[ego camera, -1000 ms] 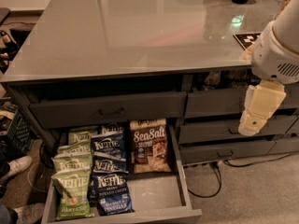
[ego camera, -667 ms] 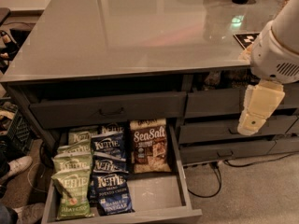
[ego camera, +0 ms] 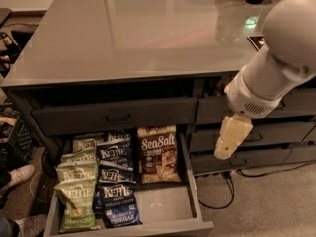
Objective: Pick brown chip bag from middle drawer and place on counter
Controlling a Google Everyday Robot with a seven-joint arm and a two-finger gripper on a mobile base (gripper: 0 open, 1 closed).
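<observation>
The brown chip bag (ego camera: 158, 154) with white "Sea Salt" lettering stands at the back right of the open middle drawer (ego camera: 163, 206). Blue Kettle bags (ego camera: 116, 181) and green Kettle bags (ego camera: 76, 191) lie to its left. My gripper (ego camera: 232, 137) hangs pointing down at the end of the white arm (ego camera: 281, 53), to the right of the drawer and above floor level, apart from the bag. It holds nothing. The glossy grey counter (ego camera: 138, 33) spans the top of the cabinet.
Closed dark drawers with small handles (ego camera: 118, 117) sit above and to the right of the open drawer. A cable (ego camera: 227, 194) lies on the floor at the right. A shoe (ego camera: 17, 174) and a black crate (ego camera: 15, 137) are at the left. A patterned board's corner (ego camera: 254, 41) lies on the counter.
The arm has swung left and down, so the gripper now hangs closer to the open drawer's right side. The bags and the drawer have not moved.
</observation>
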